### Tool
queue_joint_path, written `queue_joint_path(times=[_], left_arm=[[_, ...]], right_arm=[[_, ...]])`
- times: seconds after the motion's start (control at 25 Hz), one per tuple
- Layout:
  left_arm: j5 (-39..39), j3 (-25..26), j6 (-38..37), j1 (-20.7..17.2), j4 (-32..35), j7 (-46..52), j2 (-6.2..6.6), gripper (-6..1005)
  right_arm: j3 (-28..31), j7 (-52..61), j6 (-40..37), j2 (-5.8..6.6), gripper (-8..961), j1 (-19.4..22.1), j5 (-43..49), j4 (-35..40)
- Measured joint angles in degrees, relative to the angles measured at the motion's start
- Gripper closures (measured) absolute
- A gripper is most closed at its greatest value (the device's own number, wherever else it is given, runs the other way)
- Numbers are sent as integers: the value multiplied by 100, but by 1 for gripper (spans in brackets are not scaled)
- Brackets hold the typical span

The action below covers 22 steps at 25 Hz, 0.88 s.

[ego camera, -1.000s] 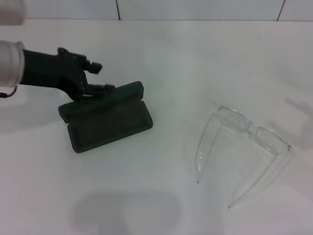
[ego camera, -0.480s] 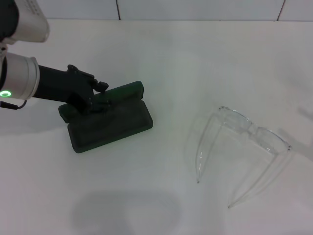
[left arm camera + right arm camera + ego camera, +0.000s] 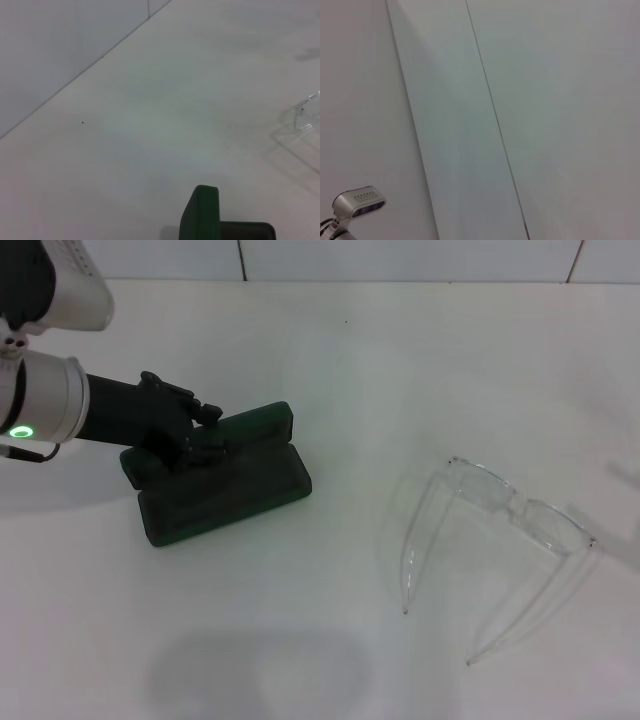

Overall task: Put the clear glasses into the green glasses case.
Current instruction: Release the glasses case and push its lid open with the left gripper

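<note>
Glasses first: the clear glasses (image 3: pixel 500 540) lie nearest the robot, at about four o'clock on the white table (image 3: pixel 420 370), lens bar toward the far right and both thin temples running back toward the near edge, their tips resting on the surface. Nothing touches them. One corner of the lens also shows at the edge of the left wrist view (image 3: pixel 307 112).

Farther off, at roughly nine o'clock, the green glasses case (image 3: pixel 225 475) sits open, well apart from the glasses. Its tray lies flat with the dark lining upward, and its lid stands up along the far long side. In the left wrist view the lid's end (image 3: pixel 202 212) rises as a green upright slab.

At the case's far left corner, near ten o'clock, the left gripper (image 3: pixel 200 435) reaches in from the left, black fingers bunched against the lid's upper edge; whether they pinch the lid or merely press on it cannot be told.

The right gripper is out of sight.
</note>
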<state>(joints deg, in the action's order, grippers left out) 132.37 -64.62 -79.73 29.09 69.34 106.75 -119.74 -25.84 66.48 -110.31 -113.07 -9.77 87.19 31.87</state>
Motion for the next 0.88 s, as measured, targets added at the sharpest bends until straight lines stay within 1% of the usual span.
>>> queue_joint_path(times=[0.28, 0.48, 0.88], left_arm=[[22, -126, 3, 18, 68, 17, 3, 593], [19, -208, 7, 18, 92, 20, 4, 669], [35, -216, -12, -44, 402, 48, 4, 666]], right_arm=[[0, -4, -61, -5, 79, 49, 5, -3], [0, -4, -76, -5, 79, 55, -1, -3], [0, -4, -81, -5, 80, 20, 3, 3]])
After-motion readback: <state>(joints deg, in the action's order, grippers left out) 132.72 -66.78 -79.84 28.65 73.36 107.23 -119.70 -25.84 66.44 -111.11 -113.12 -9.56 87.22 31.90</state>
